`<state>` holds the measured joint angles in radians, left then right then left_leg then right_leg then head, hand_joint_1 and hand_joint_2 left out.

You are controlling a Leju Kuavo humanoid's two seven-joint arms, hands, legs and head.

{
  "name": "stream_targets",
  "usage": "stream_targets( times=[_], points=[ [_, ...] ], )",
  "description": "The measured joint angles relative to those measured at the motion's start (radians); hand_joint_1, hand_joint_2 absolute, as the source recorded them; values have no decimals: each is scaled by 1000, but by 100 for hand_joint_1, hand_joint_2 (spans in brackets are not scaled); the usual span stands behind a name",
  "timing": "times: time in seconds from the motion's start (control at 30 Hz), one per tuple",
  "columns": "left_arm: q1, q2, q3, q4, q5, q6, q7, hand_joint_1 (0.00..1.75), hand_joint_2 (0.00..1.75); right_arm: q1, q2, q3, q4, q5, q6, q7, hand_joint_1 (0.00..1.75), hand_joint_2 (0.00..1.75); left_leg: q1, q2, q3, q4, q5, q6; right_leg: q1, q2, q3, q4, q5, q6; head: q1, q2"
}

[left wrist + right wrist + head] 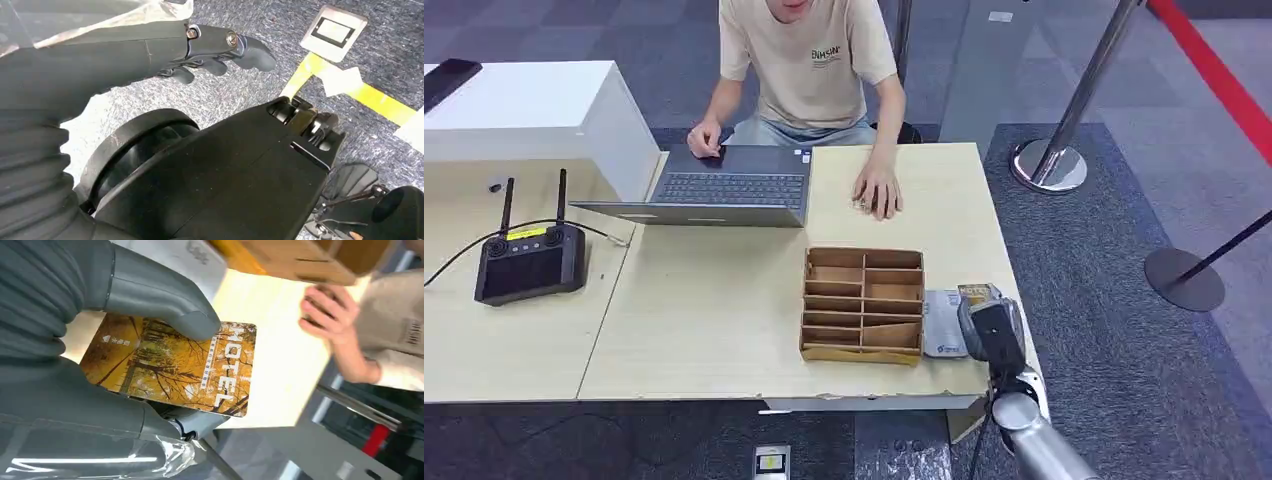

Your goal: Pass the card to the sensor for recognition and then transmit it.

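1. The right hand (100,370) has its thick grey thumb pressed down on the face of the card (175,365), with the darker fingers (195,422) under it, so the card is pinched flat between them. It is an autumn-tree picture card with "HOTEL" printed on it.
2. In the head view that right hand (992,325) sits at the near right corner of the desk (714,310), just beside a flat grey pad (942,325) that I take to be the sensor.
3. My guess is the card is at the recognition step: it needs to go flat over the pad, then on to the handover.
4. The next move calls for a steady pinch and a level card; the person's hand (879,190) rests on the desk further back, a likely receiver.
5. The cardboard organiser (863,305) touches the pad's other side; its compartments look empty from here.
6. The left hand (220,47) hangs over the carpet, fingers loosely curled, holding nothing.
7. Further off are a laptop (714,190) and a remote controller (529,260).
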<state>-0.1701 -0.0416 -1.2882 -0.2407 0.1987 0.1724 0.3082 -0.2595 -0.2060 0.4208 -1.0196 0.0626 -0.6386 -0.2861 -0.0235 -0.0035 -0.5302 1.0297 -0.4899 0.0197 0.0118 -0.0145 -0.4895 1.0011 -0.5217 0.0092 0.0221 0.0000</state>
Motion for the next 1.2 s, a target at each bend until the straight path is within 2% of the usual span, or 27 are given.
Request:
stream_targets(
  times=[0.07,0.1,0.77,1.2],
  points=[
    [0,0,2,0,-3,0,0,0,175,-1,7,1,28,1,0,3,175,175,0,0,0,0,0,0,0,0,0,0,0,0,0,0],
    [0,0,2,0,-7,0,0,0,0,-2,11,2,41,1,0,8,175,175,0,0,0,0,0,0,0,0,0,0,0,0,0,0],
    [23,-5,2,0,-21,-2,2,0,0,-106,102,1,281,-94,72,-34,175,175,1,4,6,0,0,0,1,5,4,0,0,0,0,0],
    [23,-5,2,0,-27,-5,-4,0,0,-145,130,5,365,-101,61,-51,175,175,1,4,13,0,0,0,1,5,11,-1,0,0,0,0]
  ],
)
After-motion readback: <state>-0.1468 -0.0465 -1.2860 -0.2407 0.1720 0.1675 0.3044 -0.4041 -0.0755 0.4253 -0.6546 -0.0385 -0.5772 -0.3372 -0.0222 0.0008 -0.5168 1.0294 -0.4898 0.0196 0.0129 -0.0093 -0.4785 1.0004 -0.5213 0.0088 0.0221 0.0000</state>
